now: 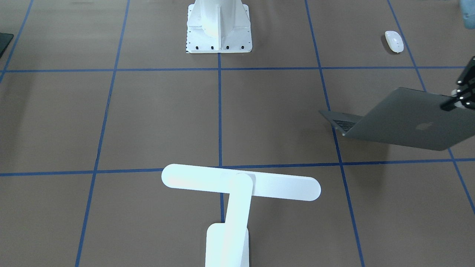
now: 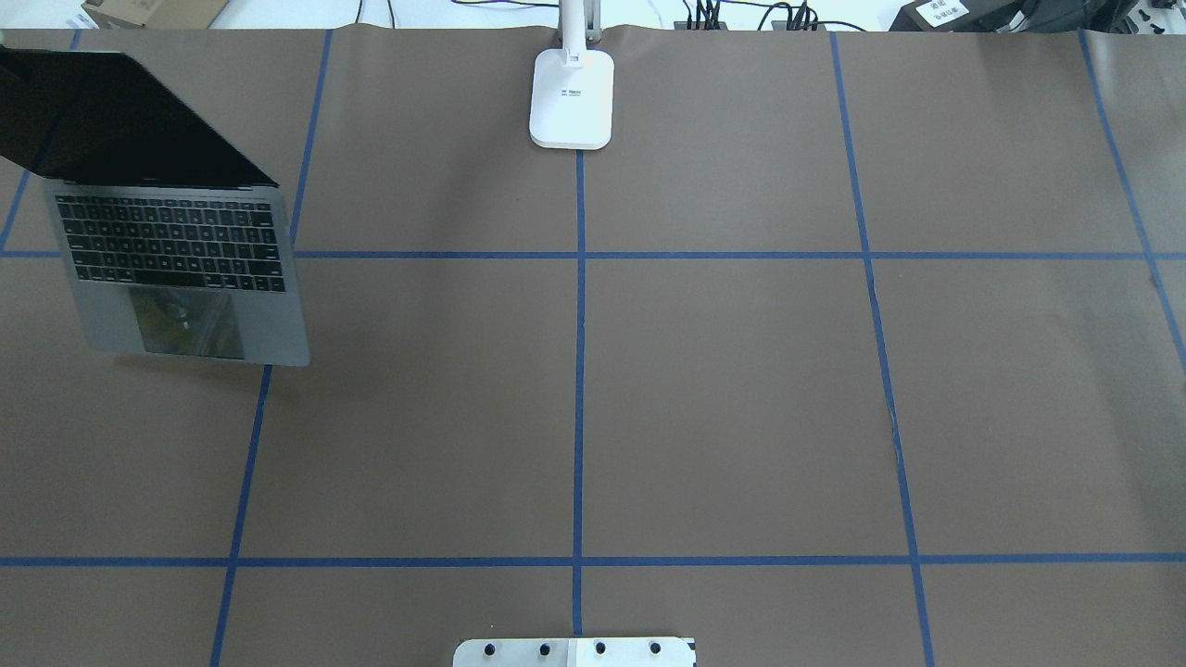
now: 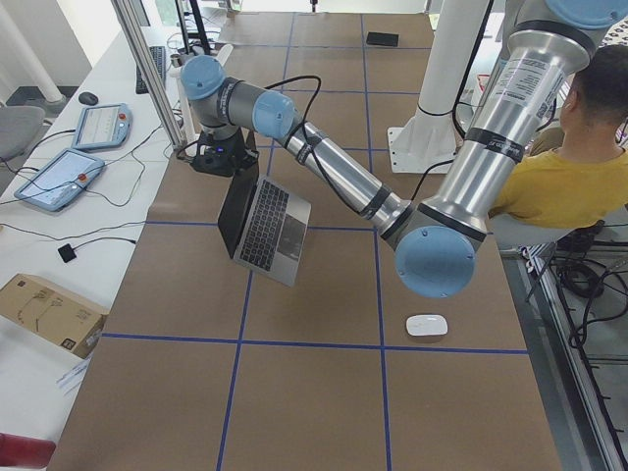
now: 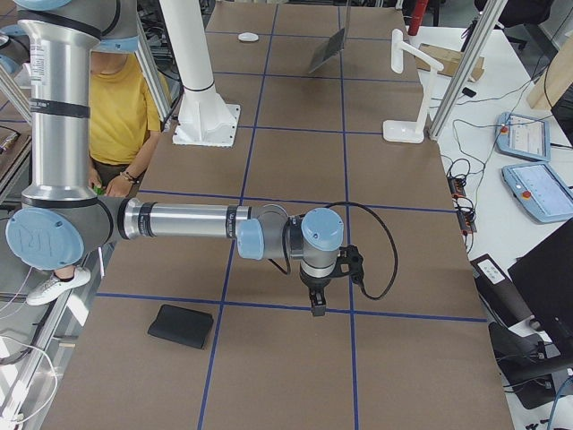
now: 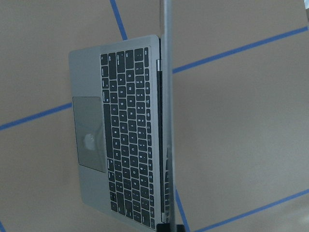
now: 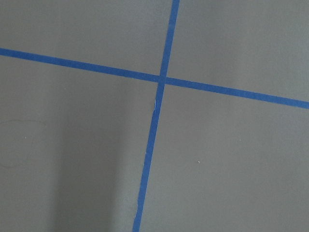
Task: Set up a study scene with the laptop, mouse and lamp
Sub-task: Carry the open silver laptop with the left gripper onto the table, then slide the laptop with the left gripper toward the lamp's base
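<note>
Front view, laptop: the laptop (image 1: 404,122) hangs open over the robot's left part of the bench (image 1: 156,118). The left pincer (image 1: 452,104) has its black fingers closed onto the lid's top edge.
Front view, mouse and lamp: the mouse (image 1: 394,40) lies well apart from the laptop, nearer the robot. The lamp (image 1: 241,183) stands mid-bench on the operators' side.
Overhead, laptop: the keyboard faces the robot and the dark screen is raised; no pincer shows here.
Left-end view, grip: the left pincer sits on the lid's upper edge. The base hangs tilted above the bench.
Right-end view, right pincer: the right pincer (image 4: 316,303) points down over the bench near a black pad (image 4: 182,325); I cannot tell whether it is parted or closed.
Left wrist, lid: seen edge-on, running down the middle of the view.
Right wrist, bench: only crossing blue tape (image 6: 161,79); no fingers show.
Handling, laptop: probably stiff, smooth and weighty, with a hinge that gives and a fragile screen. The lid edge suits tilting; the base edges suit shifting.
Handling, mouse: likely light and slippery, so pinch across its long sides.
Handling, lamp: likely top-heavy, so take the straight arm low.
</note>
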Available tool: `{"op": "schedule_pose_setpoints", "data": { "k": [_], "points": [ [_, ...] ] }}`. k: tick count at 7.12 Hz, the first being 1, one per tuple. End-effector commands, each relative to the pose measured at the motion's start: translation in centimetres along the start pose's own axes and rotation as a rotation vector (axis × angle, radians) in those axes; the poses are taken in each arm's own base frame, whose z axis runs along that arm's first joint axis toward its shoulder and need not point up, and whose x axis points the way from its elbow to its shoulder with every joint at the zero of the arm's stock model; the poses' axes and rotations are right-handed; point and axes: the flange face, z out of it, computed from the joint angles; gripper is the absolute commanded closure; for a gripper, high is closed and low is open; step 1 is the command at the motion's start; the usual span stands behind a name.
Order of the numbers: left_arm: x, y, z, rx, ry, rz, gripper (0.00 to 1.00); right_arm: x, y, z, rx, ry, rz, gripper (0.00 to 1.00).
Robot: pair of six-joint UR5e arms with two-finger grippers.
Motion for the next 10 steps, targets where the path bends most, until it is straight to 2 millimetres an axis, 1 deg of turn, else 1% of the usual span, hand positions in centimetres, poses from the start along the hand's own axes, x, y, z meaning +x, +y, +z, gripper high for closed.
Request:
{"op": "schedule_pose_setpoints", "data": {
  "k": [1,2,3,4,5,6,7,8,9,10],
  "points": [
    [-1.3,11.6,5.5,0.033,-0.014,-0.054,1.0,0.0,0.1,0.1,-0.002,-0.002,0.002,0.0],
    [-1.9,15.1,7.9,0.041,-0.035,-0.069,1.0,0.1,0.1,0.2,-0.003,-0.002,0.002,0.0],
    [-2.1,18.4,9.5,0.052,-0.038,-0.079,1.0,0.2,0.0,0.3,-0.004,-0.002,0.003,0.0],
    [-1.8,20.8,10.7,0.057,-0.042,-0.092,1.0,0.2,0.1,0.4,-0.007,-0.002,0.005,0.0],
    [-0.3,22.0,11.5,0.059,-0.026,-0.116,1.0,0.2,0.0,0.3,-0.006,-0.002,0.004,0.0],
    [0.4,22.1,12.8,0.074,0.001,-0.123,1.0,0.2,0.0,0.3,-0.006,-0.002,0.004,0.0],
    [1.6,22.2,14.1,0.078,0.015,-0.129,1.0,0.2,0.0,0.3,-0.006,-0.002,0.004,0.0],
    [3.1,23.5,15.1,0.085,0.02,-0.141,1.0,0.2,0.0,0.3,-0.006,-0.002,0.004,0.0],
    [3.3,23.9,15.8,0.099,0.027,-0.136,1.0,0.2,0.0,0.3,-0.006,-0.002,0.004,0.0],
    [2.8,24.9,16.9,0.108,0.027,-0.117,1.0,0.2,0.0,0.3,-0.006,-0.002,0.004,0.0]
  ]
}}
